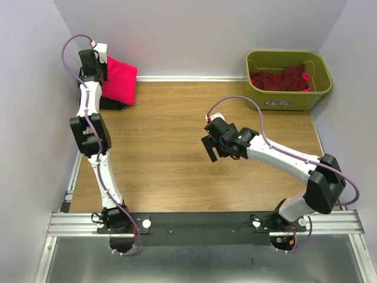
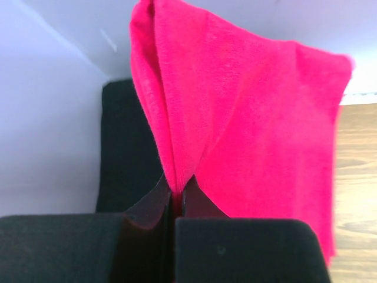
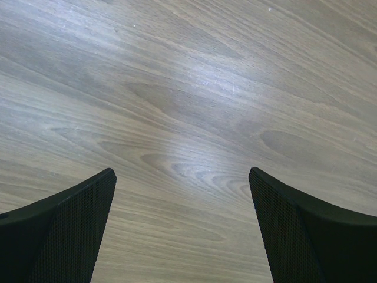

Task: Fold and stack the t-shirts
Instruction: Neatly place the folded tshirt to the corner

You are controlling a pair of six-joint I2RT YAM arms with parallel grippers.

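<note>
Far left corner: left fingers (image 2: pixel 147 209) clenched tight on a fold of the pink-red t-shirt (image 2: pixel 253 118). Its cloth is bunched at the pinch and spreads smooth beyond, over one black t-shirt (image 2: pixel 126 147). Mid-scene: right fingers (image 3: pixel 70 230) spread wide, released, holding nothing, above the bare wooden tabletop (image 3: pixel 194 88). Count: one pink-red, one black, a crumpled dark maroon heap (image 1: pixel 283 79) in one olive tub (image 1: pixel 288 101), far right; number in heap unclear.

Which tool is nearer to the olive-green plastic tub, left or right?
Right. The right tool hangs above the wooden table, left of the olive-green plastic tub; the left tool is at the far-left corner.
</note>
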